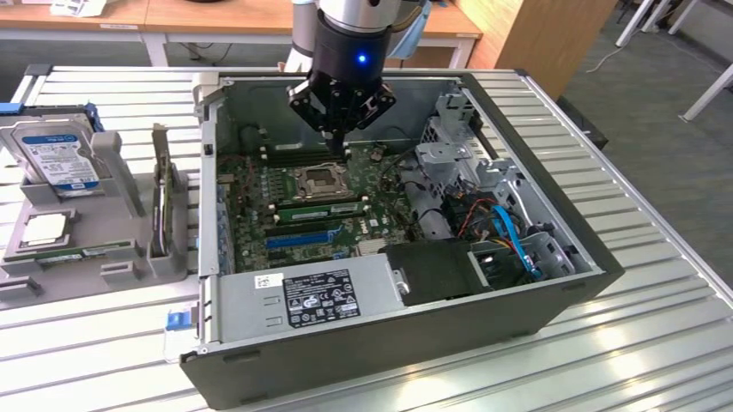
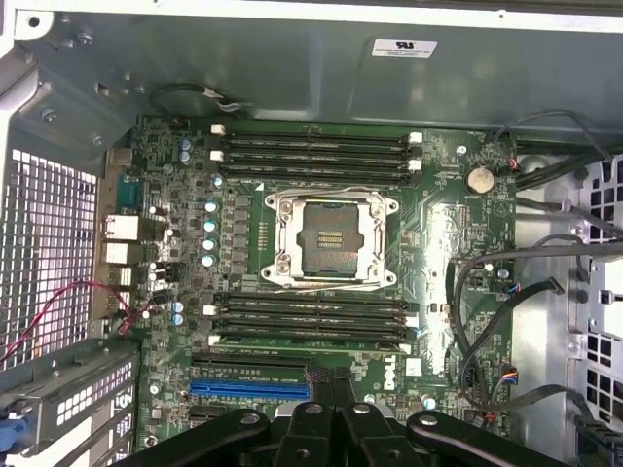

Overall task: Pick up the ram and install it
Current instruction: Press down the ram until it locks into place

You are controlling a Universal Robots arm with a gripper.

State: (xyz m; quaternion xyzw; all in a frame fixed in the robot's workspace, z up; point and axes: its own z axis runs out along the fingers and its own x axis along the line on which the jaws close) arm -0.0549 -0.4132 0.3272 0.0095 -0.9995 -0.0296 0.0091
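The ram (image 1: 322, 206) is a long, narrow green stick, thin and seen edge-on, so its chips cannot be made out. It stands seated lengthwise in the bank of black memory slots (image 1: 326, 216) between the processor socket (image 1: 316, 180) and the blue expansion slot (image 1: 305, 238). In the wrist view the ram (image 2: 307, 341) shows as a green strip on the side of that bank nearest the blue expansion slot (image 2: 251, 387), level with the neighbouring black memory slots (image 2: 307, 313); which slot of the bank it sits in cannot be fixed with certainty. The gripper (image 1: 335, 146) hangs above the motherboard (image 1: 384, 176) inside the open computer case (image 1: 458, 326), apart from the ram and over the far bank of slots beyond the socket. Its fingers are pressed together with nothing between them; in the wrist view the gripper (image 2: 328, 384) likewise appears closed and empty. Towards the exterior view's left, outside the case, a grey holder (image 1: 120, 266) carries a hard drive (image 1: 54, 153).
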